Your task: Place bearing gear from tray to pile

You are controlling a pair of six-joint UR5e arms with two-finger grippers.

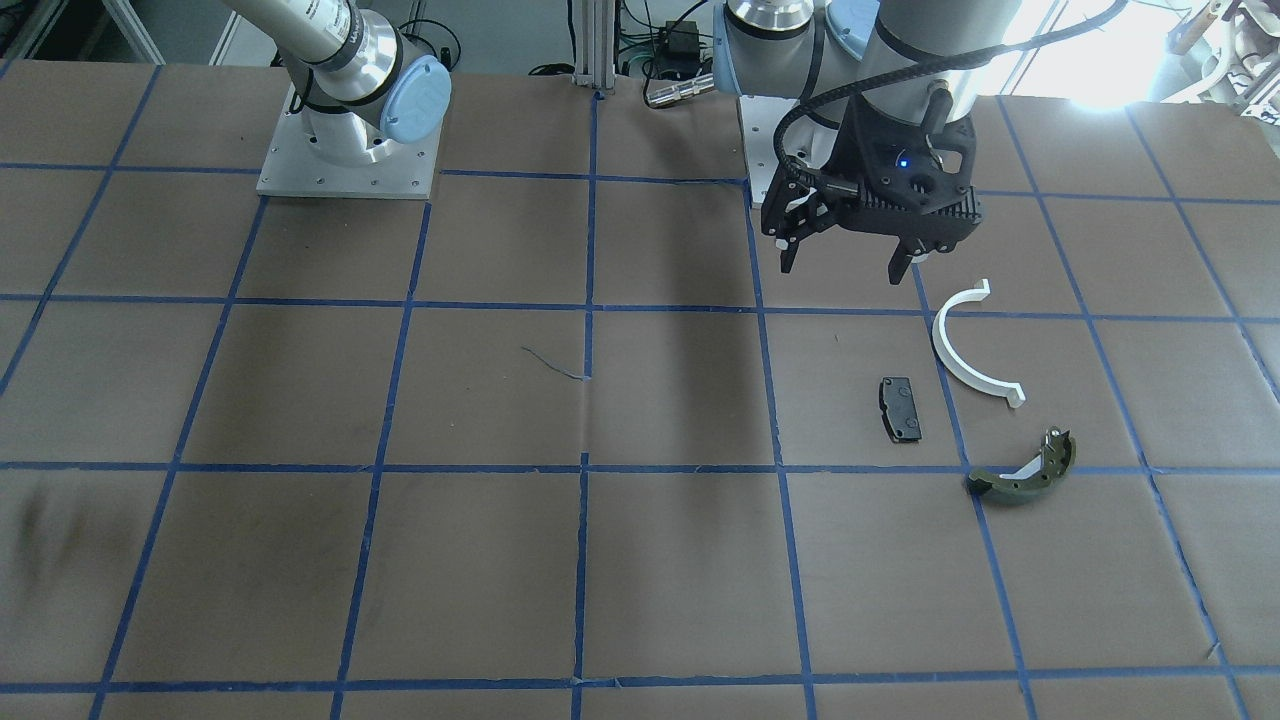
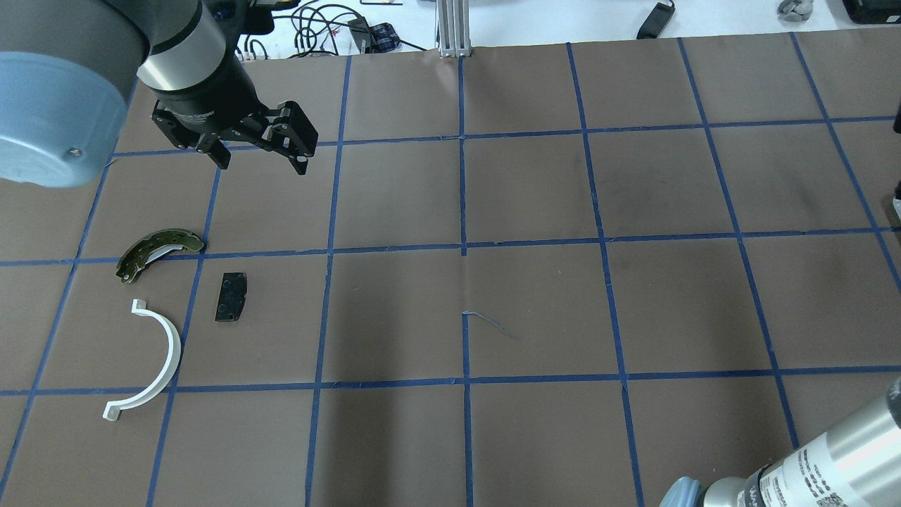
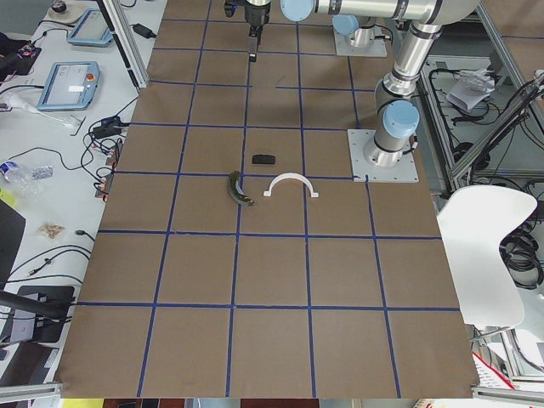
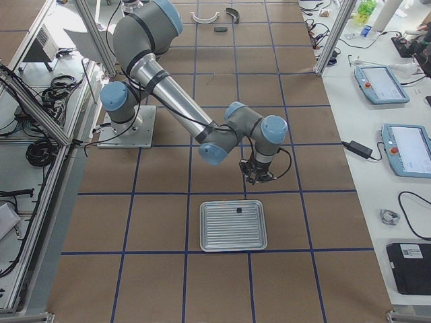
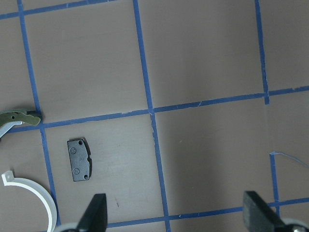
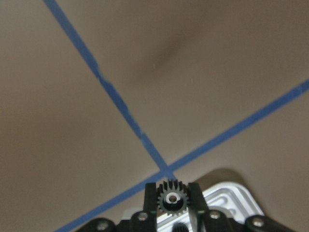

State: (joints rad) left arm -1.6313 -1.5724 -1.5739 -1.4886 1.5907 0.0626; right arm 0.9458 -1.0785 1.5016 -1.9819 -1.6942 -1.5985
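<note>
My right gripper [image 6: 170, 192] is shut on a small black toothed bearing gear [image 6: 170, 198] and holds it above the table, just past the corner of the ribbed metal tray [image 6: 235, 197]. In the exterior right view this gripper [image 4: 258, 177] hangs just behind the tray [image 4: 222, 235]. The pile lies far off on the other side: a white half-ring [image 2: 172, 348], a black pad [image 2: 231, 296] and an olive brake shoe [image 2: 151, 248]. My left gripper [image 2: 260, 160] is open and empty above the table beside the pile.
A small dark part [image 4: 239, 210] lies on the tray. The table is brown paper with a blue tape grid. The arm bases [image 1: 348, 150] stand at the robot's edge. Pendants and cables lie on side benches [image 4: 394, 87].
</note>
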